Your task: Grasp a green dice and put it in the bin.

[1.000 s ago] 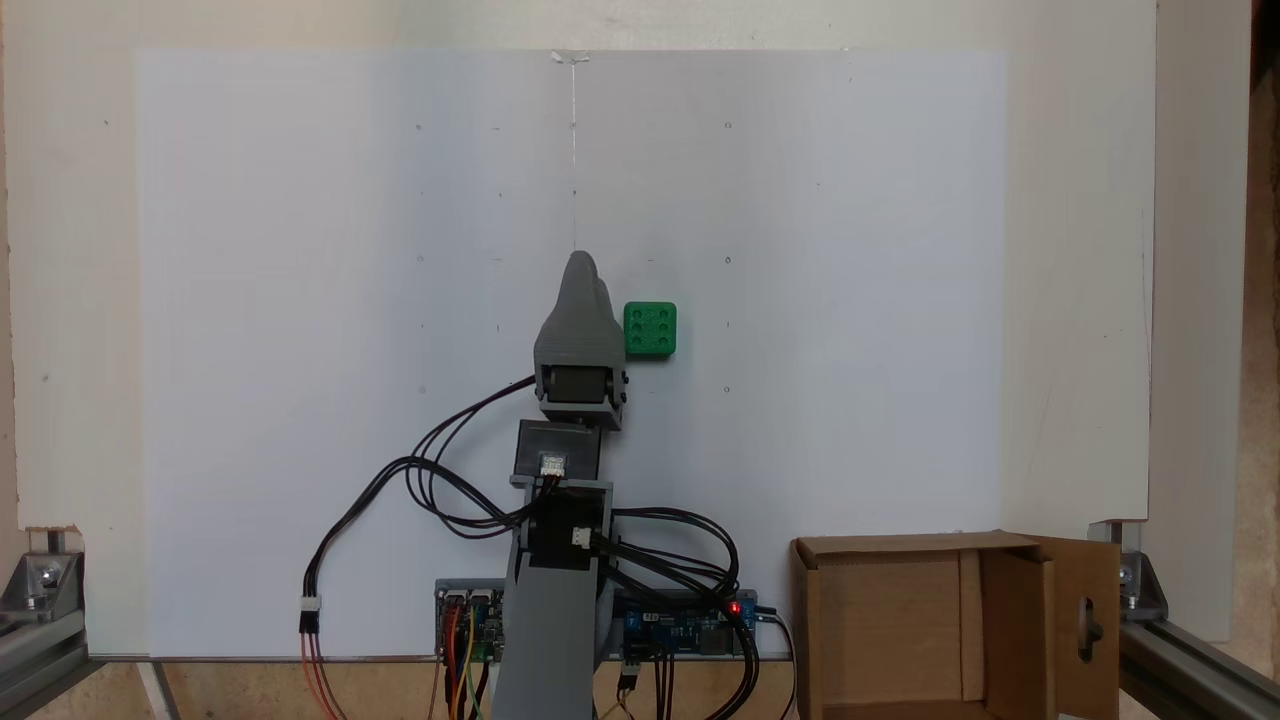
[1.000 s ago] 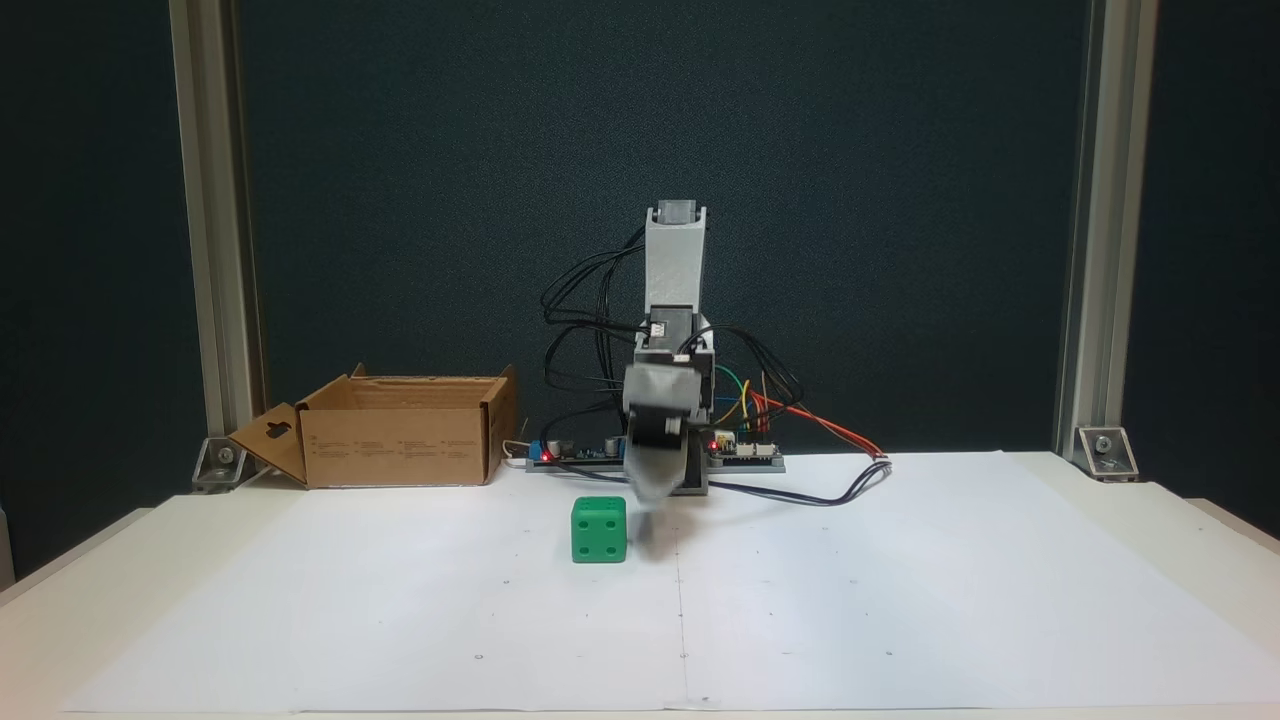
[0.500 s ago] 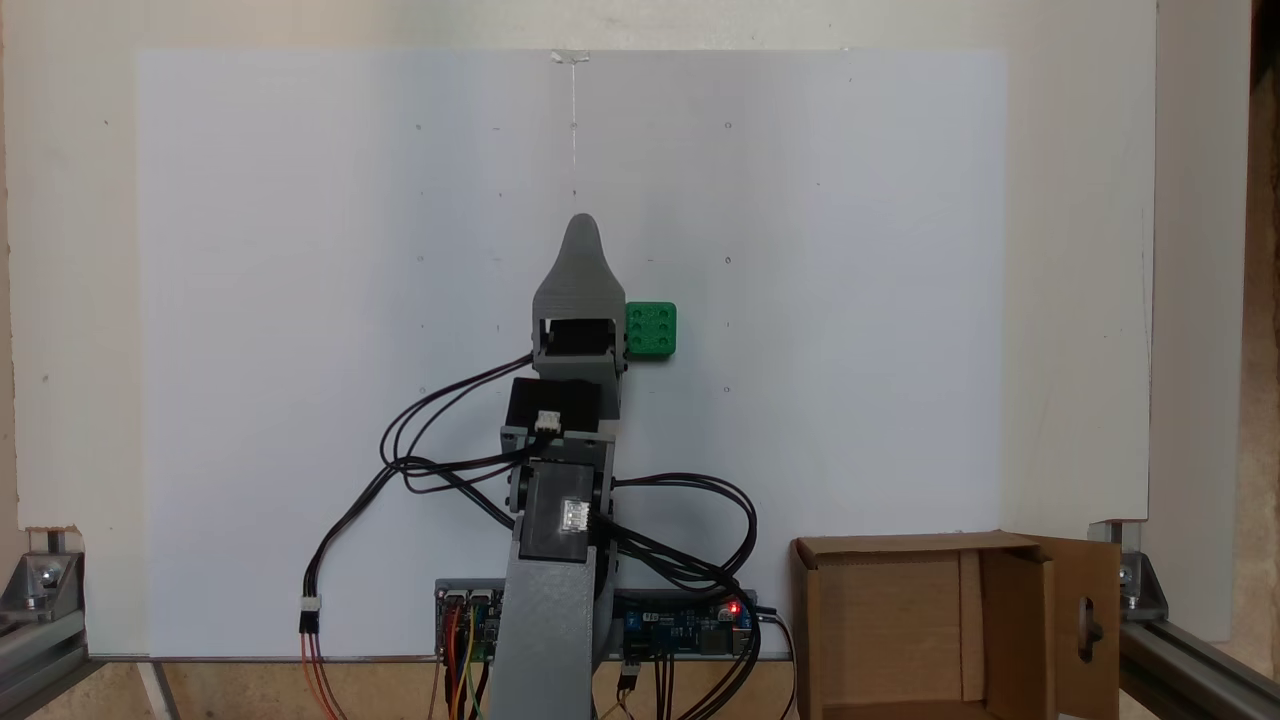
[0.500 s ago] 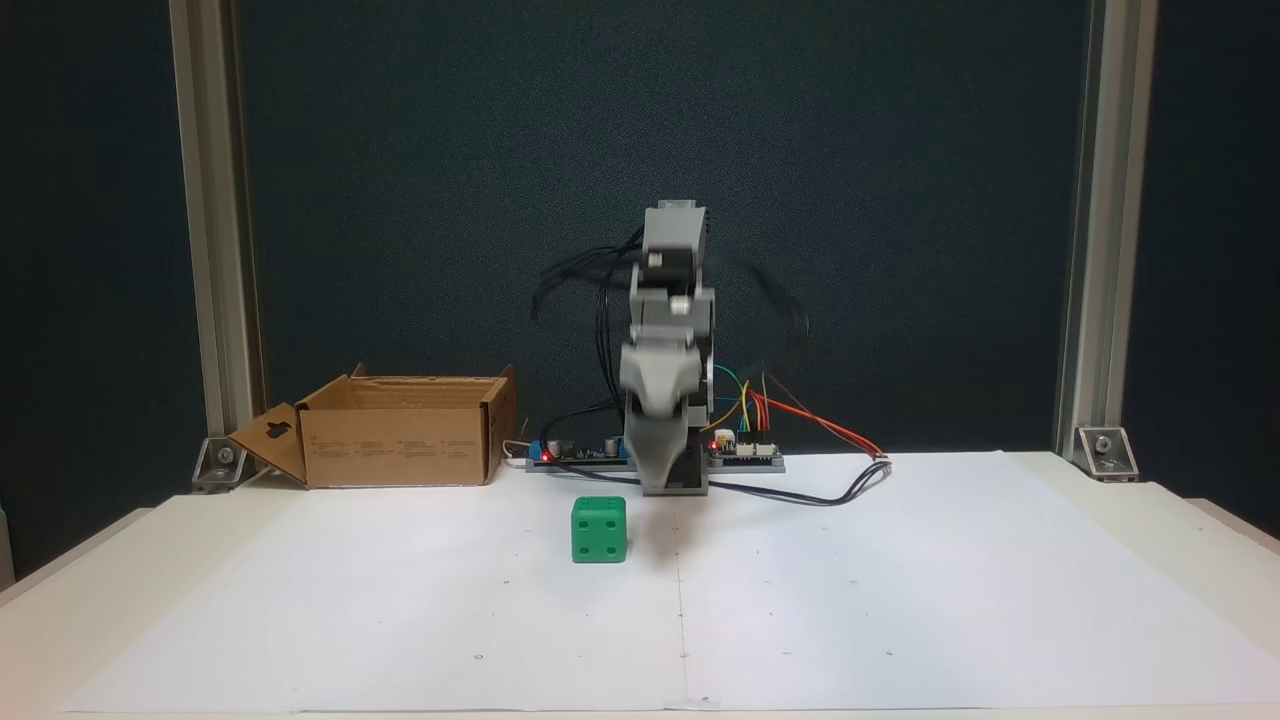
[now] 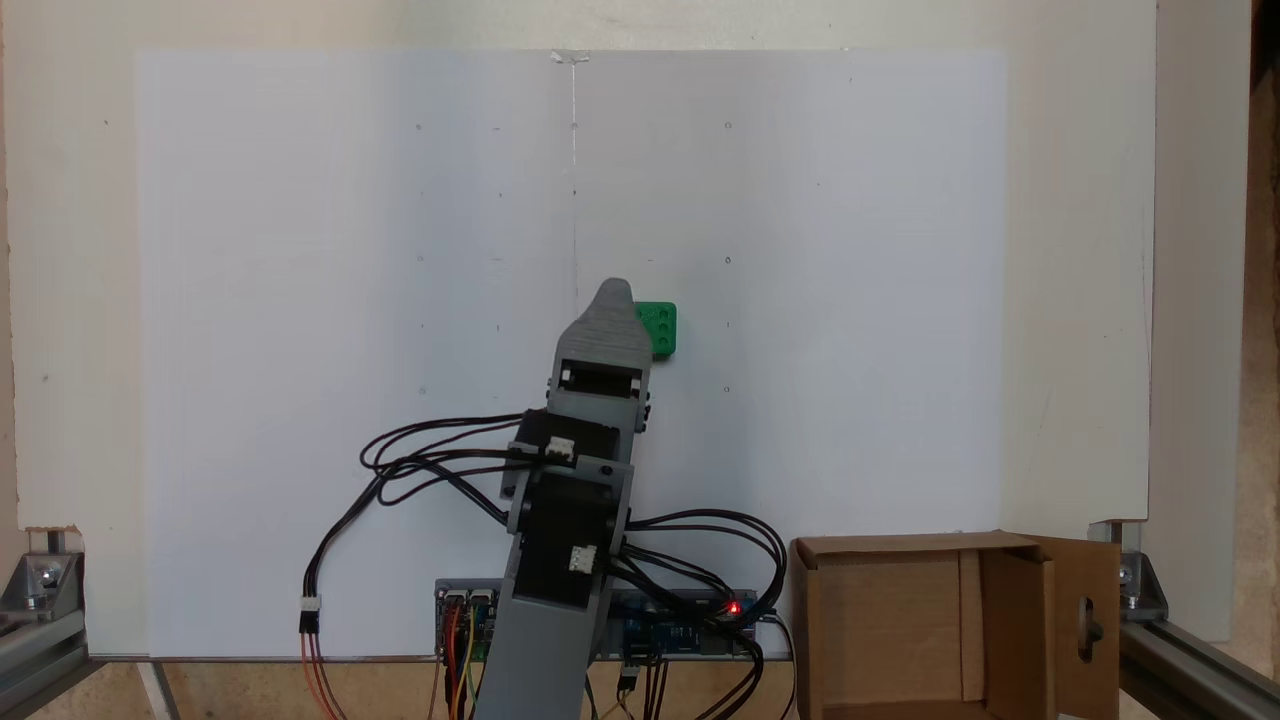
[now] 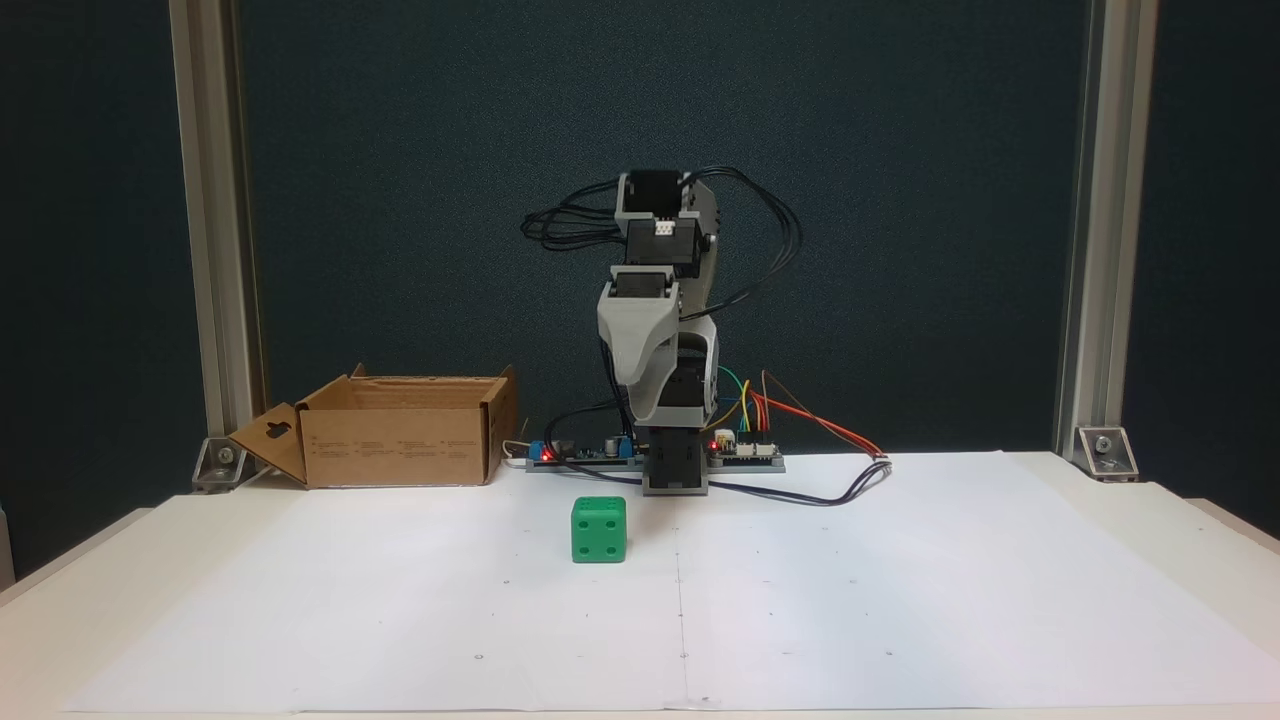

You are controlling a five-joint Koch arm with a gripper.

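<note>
While the green dice [image 5: 661, 329] [image 6: 599, 530] is sitting on the white paper sheet [image 5: 300, 300] [image 6: 900, 600] near the middle of the table [image 6: 1180, 520], the grey gripper [image 5: 613, 292] [image 6: 648, 418] is hanging above it, tip pointing down, not touching it; jaws are lining up one behind the other, so can't tell if spread or pressed together. In a fixed view the gripper is overlapping the dice's left edge. The bin [image 5: 880, 625] [image 6: 400, 435] is standing open at the table's corner beside the arm base, well apart from the dice.
</note>
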